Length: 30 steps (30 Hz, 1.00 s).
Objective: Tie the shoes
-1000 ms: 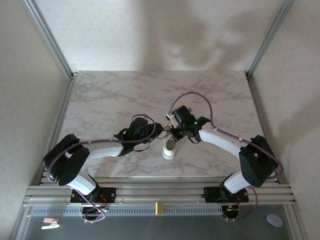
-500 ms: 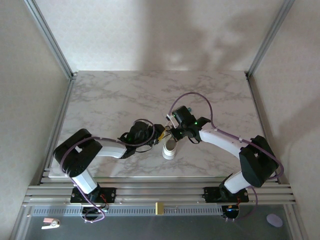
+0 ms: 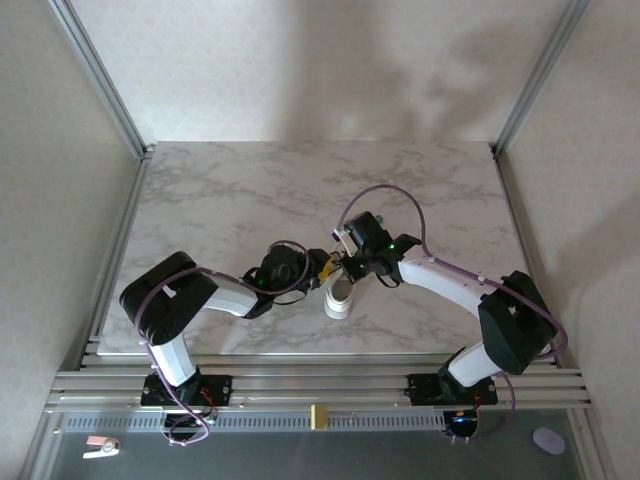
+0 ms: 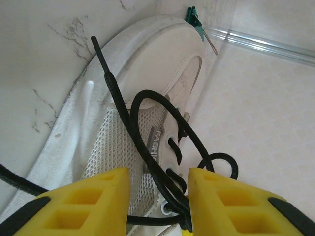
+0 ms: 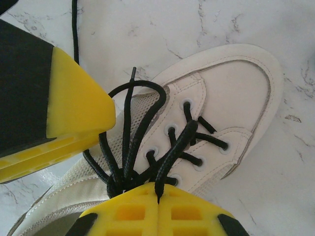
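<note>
Two grippers crowd in over one small white sneaker point(image 3: 340, 298) on the marble table point(image 3: 230, 190), and from above they meet almost tip to tip over its laced part. The near end of the shoe pokes out just below them.

The right gripper point(image 5: 158, 199) is clenched, yellow pads pressed flat together. A strand of the black laces point(image 5: 173, 142) runs straight into the seam between them, pinched right at the fingertips. From that gripper the sneaker lies directly beneath and ahead, eyelets just in front of the pads and the toe cap pointing away.

The left gripper point(image 4: 158, 183) stands released, jaws apart, clasping nothing. A loop of lace rises in the gap between its yellow fingers point(image 4: 83, 206), and one strand runs close along the inner edge of the right-hand one. Below that gripper the sneaker stretches away from the fingers, mesh nearest, toe farthest. Just past the toe there sits a small green object point(image 4: 195, 22).
</note>
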### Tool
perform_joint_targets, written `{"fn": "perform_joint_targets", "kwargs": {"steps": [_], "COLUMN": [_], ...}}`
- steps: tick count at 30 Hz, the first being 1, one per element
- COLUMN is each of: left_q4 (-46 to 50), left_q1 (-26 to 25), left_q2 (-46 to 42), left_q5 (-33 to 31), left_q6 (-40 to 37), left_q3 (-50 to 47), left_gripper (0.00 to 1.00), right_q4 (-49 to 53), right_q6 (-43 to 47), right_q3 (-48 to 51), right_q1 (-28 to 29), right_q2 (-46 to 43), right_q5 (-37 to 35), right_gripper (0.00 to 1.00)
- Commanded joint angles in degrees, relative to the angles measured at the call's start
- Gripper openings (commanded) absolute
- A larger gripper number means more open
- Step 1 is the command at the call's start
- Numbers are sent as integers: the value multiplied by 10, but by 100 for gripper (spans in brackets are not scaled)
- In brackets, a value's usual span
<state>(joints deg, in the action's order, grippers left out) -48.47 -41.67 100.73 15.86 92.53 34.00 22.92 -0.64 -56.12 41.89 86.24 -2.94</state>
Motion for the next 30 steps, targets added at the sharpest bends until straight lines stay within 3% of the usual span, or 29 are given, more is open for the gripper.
{"fn": "perform_joint_targets", "kwargs": {"steps": [1,14,18,25,30], "left_q4": [-27,-29,-24,11,78], "left_q1": [8,16,17,19,19], "left_q2": [11,26,24,14,-9], "left_q5": [-1,5,4,-4,-18], "left_q6": [9,5,0,-31,-111], "left_q3": [14,41,42,53,59], "left_gripper": [36,32,24,1,0], "right_q4": [-7,-6,-6,-7,-10], "right_q6": [-3,-1,0,0,-16], "right_q3": [6,4,3,4,8], "right_q1": [-1,-1,-1,-1,-1], "right_q2": [-6,1,2,-1,-5], "right_q5": [14,16,17,11,-14], "right_gripper": [0,0,0,0,0]}}
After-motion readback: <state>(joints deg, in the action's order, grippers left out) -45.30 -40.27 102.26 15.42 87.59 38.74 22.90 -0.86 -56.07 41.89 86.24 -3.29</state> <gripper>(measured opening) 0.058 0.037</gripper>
